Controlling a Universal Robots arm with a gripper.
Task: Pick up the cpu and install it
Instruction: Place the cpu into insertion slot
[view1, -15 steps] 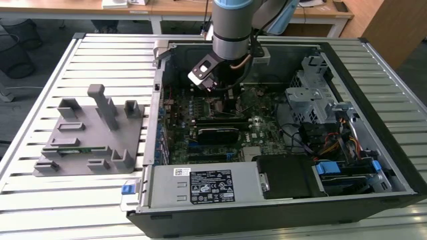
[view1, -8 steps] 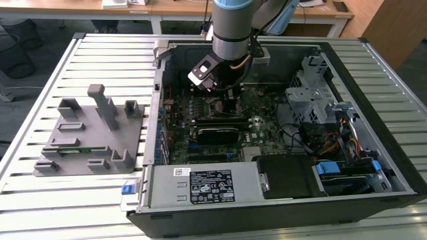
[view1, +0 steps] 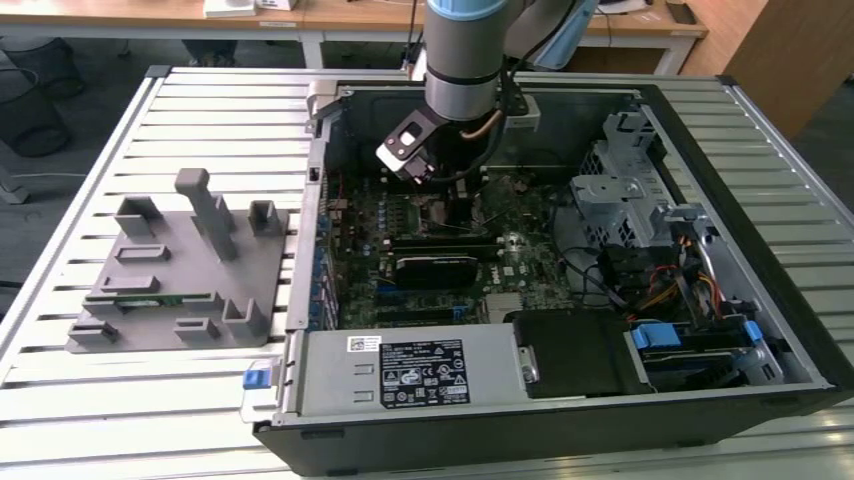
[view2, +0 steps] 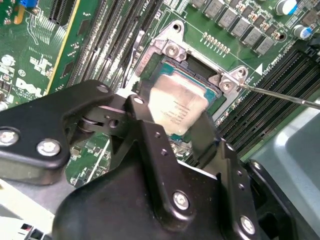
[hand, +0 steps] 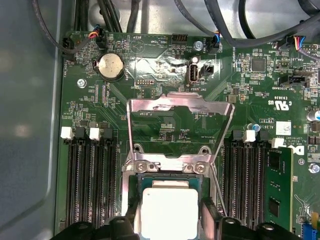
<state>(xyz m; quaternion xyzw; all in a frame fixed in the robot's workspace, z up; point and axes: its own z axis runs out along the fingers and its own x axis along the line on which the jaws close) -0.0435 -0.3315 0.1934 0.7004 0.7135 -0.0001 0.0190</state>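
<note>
In the second wrist view I count one cpu (view2: 177, 107), a flat square chip with a pale, smooth metal top. It sits between my pincer's (view2: 175, 117) two matte black fingers (view2: 204, 131), clamped by its edges at the one socket (view2: 197, 67). One shiny steel frame (hand: 180, 100) stands open beyond my fingertips.
</note>
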